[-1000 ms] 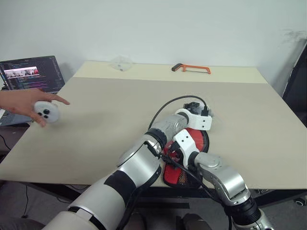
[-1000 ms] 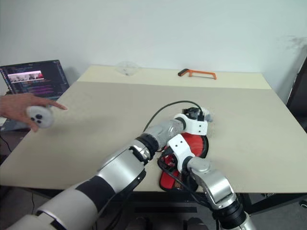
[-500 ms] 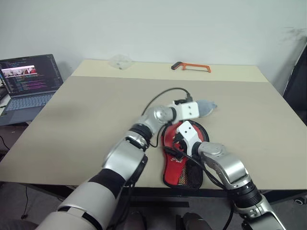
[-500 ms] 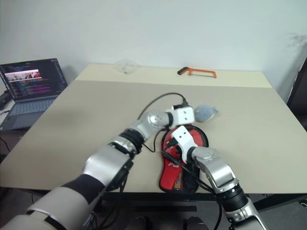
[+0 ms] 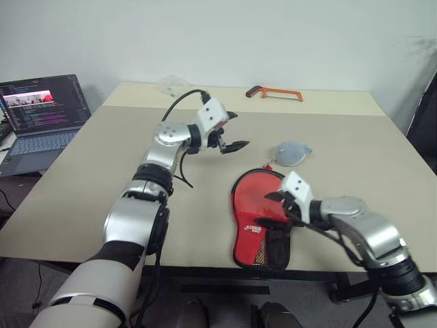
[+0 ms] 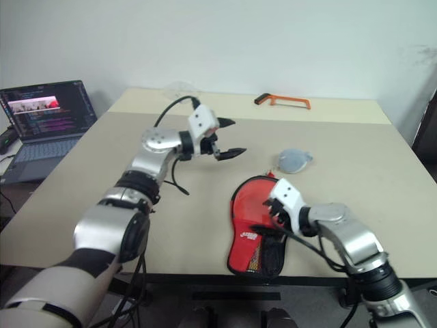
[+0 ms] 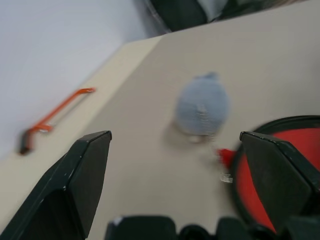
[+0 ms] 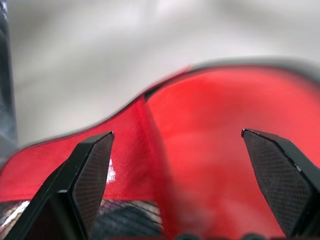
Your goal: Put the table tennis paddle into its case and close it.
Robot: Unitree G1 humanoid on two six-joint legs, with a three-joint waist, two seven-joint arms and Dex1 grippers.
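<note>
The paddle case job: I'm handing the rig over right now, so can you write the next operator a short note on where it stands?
Left gripper: open, empty, raised above the table left of the case.
Right gripper: open, empty, over the case's right edge, pointing at it.
Case: flat near the table's front edge, red logo side up, handle end toward the robot.
Paddle: not visible on the table, so presumably already inside; whether the zip is fully shut I cannot tell.
Left: check the zip and finish closing if needed.
Also on the table: grey pouch, orange hacksaw.
</note>
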